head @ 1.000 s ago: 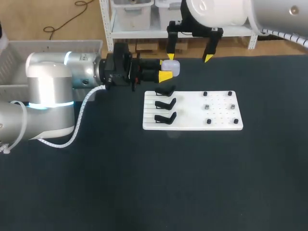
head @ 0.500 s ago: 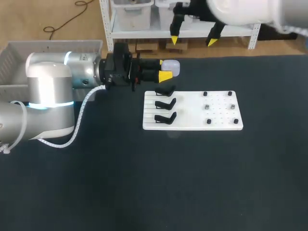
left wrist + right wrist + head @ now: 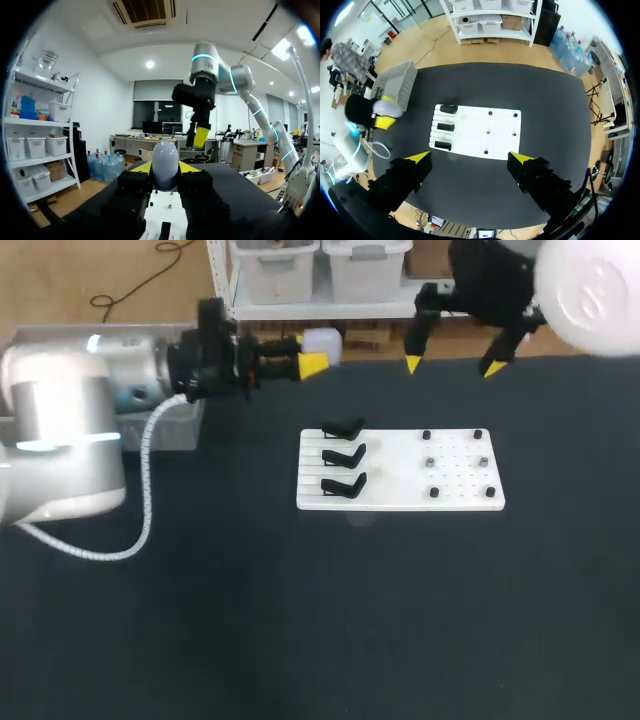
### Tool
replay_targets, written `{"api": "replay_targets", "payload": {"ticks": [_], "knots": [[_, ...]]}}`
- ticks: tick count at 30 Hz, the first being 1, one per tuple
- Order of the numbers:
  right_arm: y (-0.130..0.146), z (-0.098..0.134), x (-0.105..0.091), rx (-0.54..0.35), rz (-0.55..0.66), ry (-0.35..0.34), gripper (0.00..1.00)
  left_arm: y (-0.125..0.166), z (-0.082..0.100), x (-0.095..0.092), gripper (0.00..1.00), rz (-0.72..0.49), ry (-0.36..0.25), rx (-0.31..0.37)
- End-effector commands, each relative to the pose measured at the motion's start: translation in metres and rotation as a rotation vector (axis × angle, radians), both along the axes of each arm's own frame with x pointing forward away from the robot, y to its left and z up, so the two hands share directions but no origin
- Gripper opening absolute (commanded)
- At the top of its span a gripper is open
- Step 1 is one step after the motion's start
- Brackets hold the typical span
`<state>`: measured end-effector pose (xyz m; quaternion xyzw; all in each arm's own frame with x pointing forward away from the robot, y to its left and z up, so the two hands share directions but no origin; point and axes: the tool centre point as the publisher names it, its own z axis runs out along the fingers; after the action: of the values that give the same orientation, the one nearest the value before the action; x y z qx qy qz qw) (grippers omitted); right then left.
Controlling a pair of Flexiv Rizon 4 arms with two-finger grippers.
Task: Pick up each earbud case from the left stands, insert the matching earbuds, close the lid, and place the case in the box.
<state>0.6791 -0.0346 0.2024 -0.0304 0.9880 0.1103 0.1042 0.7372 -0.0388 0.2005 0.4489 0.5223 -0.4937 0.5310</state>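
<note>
Clearly the case [image 3: 322,340] is pale: a smooth, glossy shell, white with a lilac tint and rounded like an egg. In the left wrist view it [image 3: 165,162] stands upright as a blunt dome. The left gripper [image 3: 306,352] has closed on it, one yellow tip pressed to each flank, and the fingers have narrowed only as far as the shell allows. Held in the air, the case sits near the table's far edge, clear of the box [image 3: 402,80] and just beyond the board's left end.

The box is a grey, straight-walled bin, plastic by the look of it. The board is a flat, hard, white rectangle lying on the matte black table [image 3: 300,620]. Three black hooked stands [image 3: 343,454] run in a column down its left side. Six small dark studs [image 3: 430,462] sit in two columns on its right half. They may be earbuds, but they are too small to tell.

The right gripper [image 3: 450,366] hangs over the table's far side, beyond the board. Its dark, blocky fingers are spread wide with nothing between the yellow tips.
</note>
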Motion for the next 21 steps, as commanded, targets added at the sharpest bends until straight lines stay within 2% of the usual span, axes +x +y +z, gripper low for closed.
{"api": "replay_targets", "payload": {"ticks": [1,5,6,13,14,15,16,18,19,21], "knots": [[-0.007,-0.002,-0.01,0.025,-0.036,-0.174,1.0,0.025,0.02,-0.022,0.0,0.271,-0.008,0.022],[-0.007,-0.002,-0.01,0.025,-0.036,-0.174,1.0,0.06,0.022,-0.005,0.0,0.414,0.001,0.036],[-0.007,-0.002,-0.01,0.025,-0.036,-0.174,1.0,0.073,0.021,0.001,0.0,0.458,0.011,0.031],[-0.007,-0.002,-0.01,0.025,-0.036,-0.174,1.0,0.163,0.016,0.052,0.0,0.736,-0.02,0.122],[-0.007,-0.002,-0.01,0.025,-0.036,-0.174,1.0,0.174,0.016,0.059,0.0,0.775,-0.001,0.101],[-0.007,-0.002,-0.01,0.025,-0.036,-0.174,1.0,0.184,0.017,0.066,0.0,0.796,-0.002,0.102],[-0.007,-0.002,-0.01,0.025,-0.036,-0.174,1.0,0.194,0.016,0.074,0.0,0.812,-0.025,0.141],[-0.007,-0.002,-0.01,0.025,-0.036,-0.174,1.0,0.213,0.013,0.09,0.0,0.858,-0.019,0.15],[-0.007,-0.002,-0.01,0.025,-0.036,-0.174,1.0,0.221,0.01,0.098,0.0,0.868,-0.033,0.185],[-0.007,-0.002,-0.01,0.025,-0.036,-0.174,1.0,0.238,0.002,0.113,0.0,0.906,-0.019,0.206]]}}
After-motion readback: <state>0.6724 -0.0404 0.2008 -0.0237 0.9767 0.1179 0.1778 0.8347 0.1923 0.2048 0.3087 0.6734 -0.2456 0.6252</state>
